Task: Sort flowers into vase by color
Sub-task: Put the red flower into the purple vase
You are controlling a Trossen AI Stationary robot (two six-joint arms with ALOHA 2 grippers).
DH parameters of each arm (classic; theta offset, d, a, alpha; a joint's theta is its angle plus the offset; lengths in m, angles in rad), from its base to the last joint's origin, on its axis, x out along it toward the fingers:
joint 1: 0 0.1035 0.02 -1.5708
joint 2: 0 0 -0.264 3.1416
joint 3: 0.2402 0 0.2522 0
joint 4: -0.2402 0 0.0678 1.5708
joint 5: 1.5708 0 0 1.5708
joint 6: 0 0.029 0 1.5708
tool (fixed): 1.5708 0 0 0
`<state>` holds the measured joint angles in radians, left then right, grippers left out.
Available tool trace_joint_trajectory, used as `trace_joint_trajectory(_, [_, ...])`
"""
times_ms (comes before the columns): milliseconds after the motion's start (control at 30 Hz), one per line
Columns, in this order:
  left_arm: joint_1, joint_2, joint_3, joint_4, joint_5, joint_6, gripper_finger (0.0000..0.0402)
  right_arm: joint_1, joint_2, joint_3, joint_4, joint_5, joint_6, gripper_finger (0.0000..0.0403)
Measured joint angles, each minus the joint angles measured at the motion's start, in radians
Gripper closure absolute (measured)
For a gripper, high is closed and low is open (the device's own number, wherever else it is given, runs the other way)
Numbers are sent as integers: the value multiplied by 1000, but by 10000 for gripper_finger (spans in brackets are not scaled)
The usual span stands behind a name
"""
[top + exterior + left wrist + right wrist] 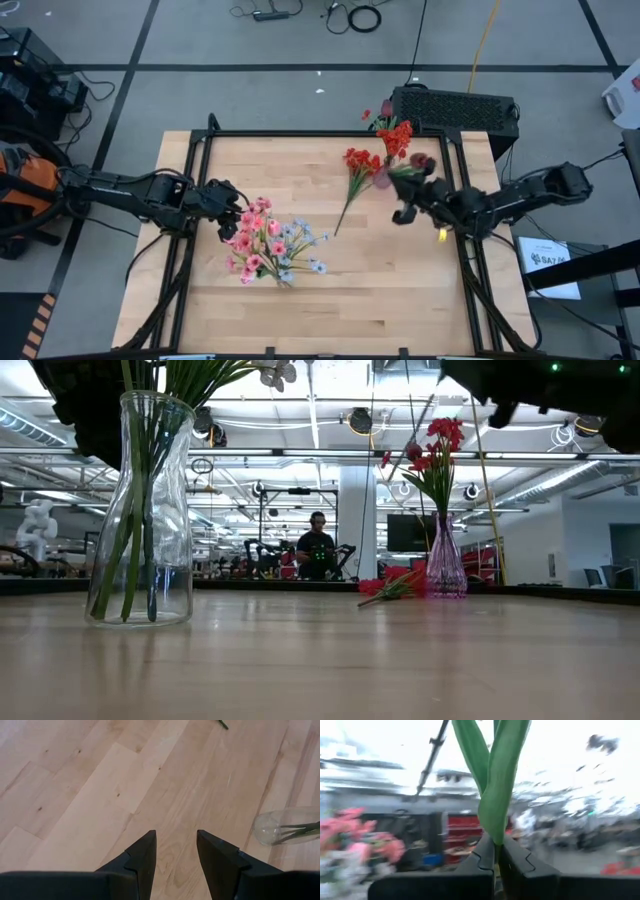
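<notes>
Pinching a tulip stem [496, 795] tight in our right gripper [497, 851], left gripper [175, 851] spread empty, we risk tipping the purple vase [446, 565].

One camera looks straight down on the whole table [330, 290], another sits level at its near edge facing the far room, each wrist camera peers closely past its own fingers, and both wide views share the clear vase [140, 510].

Pink and lavender flowers [268, 243] in vase, red spray [358, 172] lying flat
</notes>
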<state>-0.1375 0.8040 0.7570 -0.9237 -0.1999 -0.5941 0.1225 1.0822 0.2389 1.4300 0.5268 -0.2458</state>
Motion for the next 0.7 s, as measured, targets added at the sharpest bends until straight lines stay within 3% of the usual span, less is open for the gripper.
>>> trace_joint_trajectory(267, [0, 0, 0, -1, 0, 0, 254, -92, -161, -56, 14, 206, -213, 402])
trace_joint_trajectory(333, [0, 0, 0, -1, 0, 0, 254, -117, -221, -64, -38, 206, -206, 402])
trace_joint_trajectory(433, [0, 0, 0, -1, 0, 0, 254, -161, -328, -79, -252, 199, -98, 402])
trace_joint_trajectory(533, [0, 0, 0, -1, -9, 0, 254, -212, -439, -80, -494, 114, 22, 402])
trace_joint_trajectory(700, [0, 0, 0, -1, -23, 0, 254, -278, -589, -79, -657, 43, 87, 402])
